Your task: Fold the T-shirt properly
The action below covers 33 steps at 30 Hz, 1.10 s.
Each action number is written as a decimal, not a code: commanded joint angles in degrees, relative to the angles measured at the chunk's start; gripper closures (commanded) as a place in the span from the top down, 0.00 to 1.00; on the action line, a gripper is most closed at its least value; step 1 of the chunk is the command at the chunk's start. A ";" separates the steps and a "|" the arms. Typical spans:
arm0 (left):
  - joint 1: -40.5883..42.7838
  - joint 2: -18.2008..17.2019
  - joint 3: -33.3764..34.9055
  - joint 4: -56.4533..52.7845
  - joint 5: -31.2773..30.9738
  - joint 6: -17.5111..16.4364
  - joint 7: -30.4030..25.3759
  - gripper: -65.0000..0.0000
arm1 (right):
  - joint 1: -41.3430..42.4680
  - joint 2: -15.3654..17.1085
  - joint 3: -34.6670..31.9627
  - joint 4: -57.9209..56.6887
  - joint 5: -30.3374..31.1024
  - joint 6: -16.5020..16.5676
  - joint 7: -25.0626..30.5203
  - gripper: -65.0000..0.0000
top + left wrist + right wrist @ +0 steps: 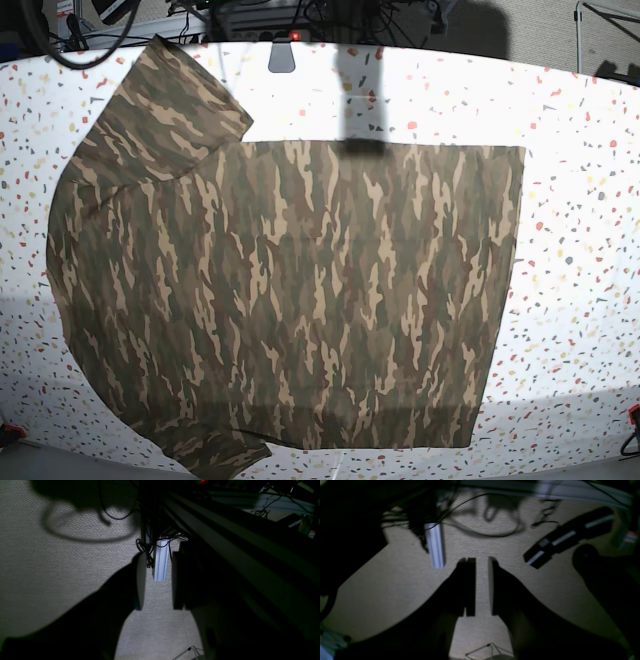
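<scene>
Shirt [290, 300] lies spread flat over most of the base view, camouflage side up, on a speckled table [580, 200]. Its straight hem runs down the right; one sleeve reaches the upper left, another the lower edge. Bare table shows along the right and top.

Left gripper [156, 581] hangs over carpet [50, 562] beside a metal rail [237, 550], jaws spread, holding nothing. Right gripper [482, 586], jaws likewise apart and empty, hangs over carpet, with cables [480, 530] at the frame's top.
</scene>
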 commanded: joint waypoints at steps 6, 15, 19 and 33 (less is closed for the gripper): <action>0.92 0.31 -0.09 0.11 4.50 -0.52 -0.52 0.27 | -1.11 0.33 0.20 0.37 0.07 1.44 0.68 0.15; 7.69 0.31 -0.09 9.27 4.46 -0.52 1.09 0.27 | -6.27 2.43 -1.42 2.45 0.09 1.49 4.66 0.15; 13.16 0.31 -0.09 17.16 4.44 -0.55 1.55 0.27 | -11.76 4.90 -5.81 9.03 3.34 1.51 4.74 0.15; 38.07 0.28 -0.09 55.78 8.04 -1.20 6.29 0.27 | -41.64 17.92 -12.79 53.07 18.14 3.80 1.40 0.15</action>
